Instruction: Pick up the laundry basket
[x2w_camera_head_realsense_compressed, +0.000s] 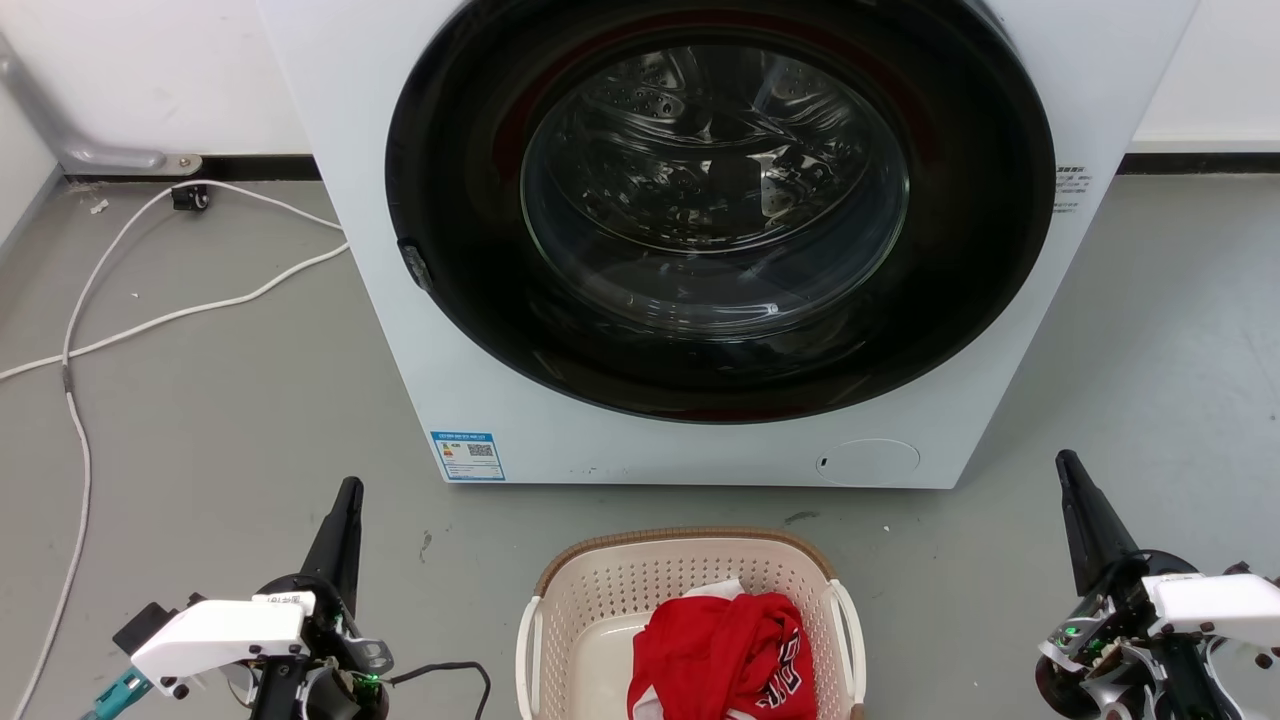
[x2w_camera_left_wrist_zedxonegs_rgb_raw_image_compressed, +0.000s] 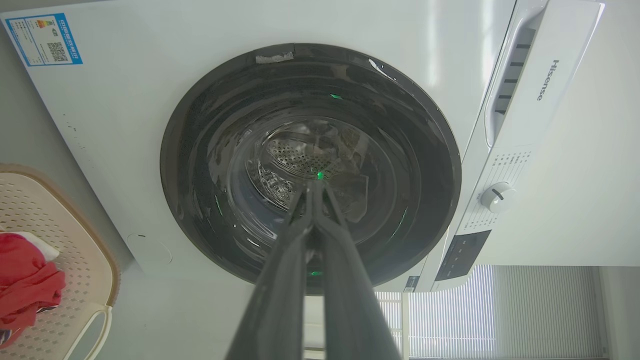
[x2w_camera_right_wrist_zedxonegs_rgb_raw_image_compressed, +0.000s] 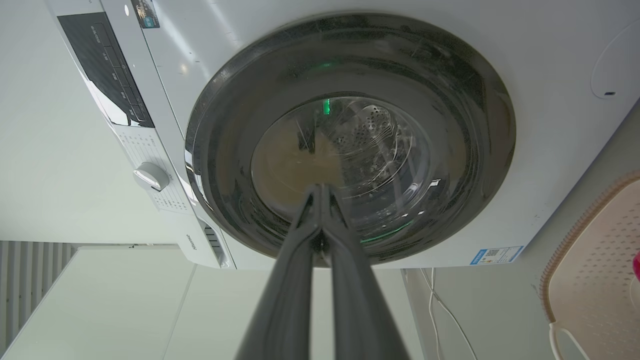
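**Reach for basket not yet made**

The left pincer (x2w_camera_head_realsense_compressed: 348, 492) and right pincer (x2w_camera_head_realsense_compressed: 1066, 462) are seen narrow and empty. The laundry basket (x2w_camera_head_realsense_compressed: 690, 538) is set on the floor (x2w_camera_head_realsense_compressed: 200, 420) between them, untouched. Next, its side handles (x2w_camera_head_realsense_compressed: 848, 620) must probably be reached.

laundry basket (x2w_camera_head_realsense_compressed: 615, 590) before washing machine (x2w_camera_head_realsense_compressed: 715, 230), garment (x2w_camera_head_realsense_compressed: 715, 655) in it

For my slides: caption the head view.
Laundry basket with a red garment on the floor before a washing machine, flanked by left gripper and right gripper, both shut.
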